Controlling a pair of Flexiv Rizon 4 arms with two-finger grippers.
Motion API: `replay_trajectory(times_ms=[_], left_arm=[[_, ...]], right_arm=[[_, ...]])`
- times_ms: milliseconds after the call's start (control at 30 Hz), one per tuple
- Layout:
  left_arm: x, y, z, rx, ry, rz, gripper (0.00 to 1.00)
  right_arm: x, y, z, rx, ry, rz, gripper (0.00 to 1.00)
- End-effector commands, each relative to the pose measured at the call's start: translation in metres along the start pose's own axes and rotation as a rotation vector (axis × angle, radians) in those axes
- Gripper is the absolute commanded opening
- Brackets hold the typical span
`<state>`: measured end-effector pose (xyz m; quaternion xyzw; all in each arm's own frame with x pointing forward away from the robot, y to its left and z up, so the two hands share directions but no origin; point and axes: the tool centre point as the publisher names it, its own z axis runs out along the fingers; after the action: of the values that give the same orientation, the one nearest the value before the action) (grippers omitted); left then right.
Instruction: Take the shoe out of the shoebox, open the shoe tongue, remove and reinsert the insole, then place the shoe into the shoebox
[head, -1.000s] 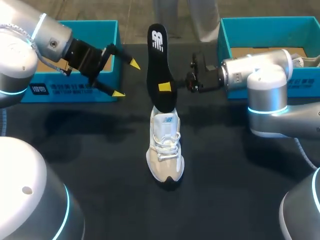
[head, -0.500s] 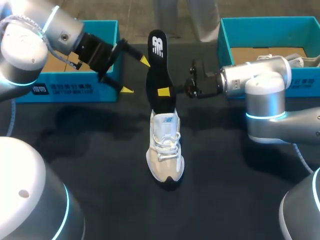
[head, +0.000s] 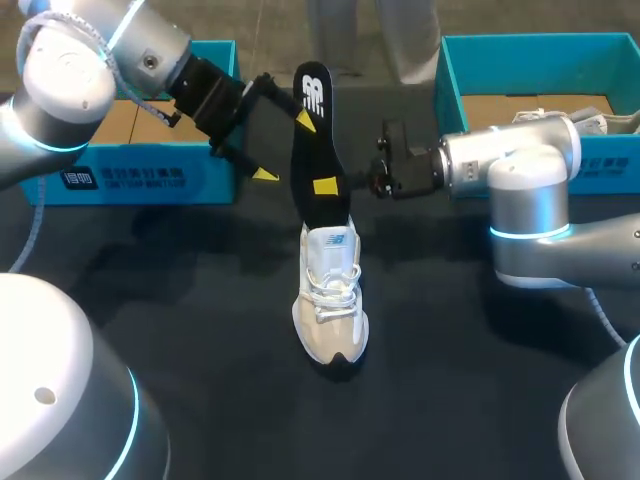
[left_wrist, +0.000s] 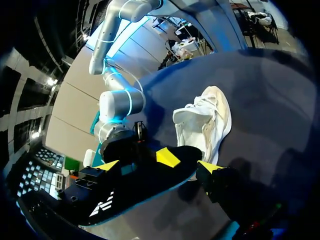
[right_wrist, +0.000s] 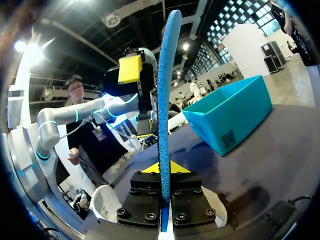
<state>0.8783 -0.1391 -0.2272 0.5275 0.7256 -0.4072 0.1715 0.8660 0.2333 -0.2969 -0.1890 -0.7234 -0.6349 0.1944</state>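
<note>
White sneaker (head: 330, 300) out of shoebox (head: 150, 178), mid-table. Black insole (head: 312, 140) out, upright over heel, pinched by right gripper (head: 330, 186). Left gripper (head: 283, 146) spread wide around insole, not gripping. Remaining: reinsertion, boxing.

A pale shoe (head: 330, 305) stands on the black table (head: 200, 330), its toe toward the near edge. A black insole (head: 316, 120) rises out of its opening, upright and with the heel end highest. The right gripper (head: 327, 186) comes in from the side at the insole's lower half; one yellow tip lies flat on the insole's face and the other finger is hidden behind it. The left gripper (head: 284, 147) has its fingers spread wide beside the insole: the upper tip is at the insole's edge, touching or not I cannot tell, and the lower tip is apart from it. A blue shoebox (head: 150, 180) stands behind the left arm, and another blue box (head: 470, 60) behind the right arm.
</note>
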Motion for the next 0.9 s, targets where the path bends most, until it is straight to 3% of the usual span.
replay_trajectory(times_ms=[33, 433, 900], left_arm=[[-0.006, 0.004, 0.003, 0.008, 0.026, 0.006, 1.0], [0.0, 0.003, 0.007, 0.033, 0.171, 0.032, 1.0], [-0.002, 0.002, 0.006, 0.014, 0.163, 0.047, 1.0]], right_arm=[[-0.003, -0.003, 0.003, 0.004, 0.005, 0.0, 0.0], [-0.006, -0.015, 0.005, 0.022, 0.011, 0.011, 0.0], [-0.008, -0.023, 0.008, 0.038, 0.026, 0.015, 0.0]])
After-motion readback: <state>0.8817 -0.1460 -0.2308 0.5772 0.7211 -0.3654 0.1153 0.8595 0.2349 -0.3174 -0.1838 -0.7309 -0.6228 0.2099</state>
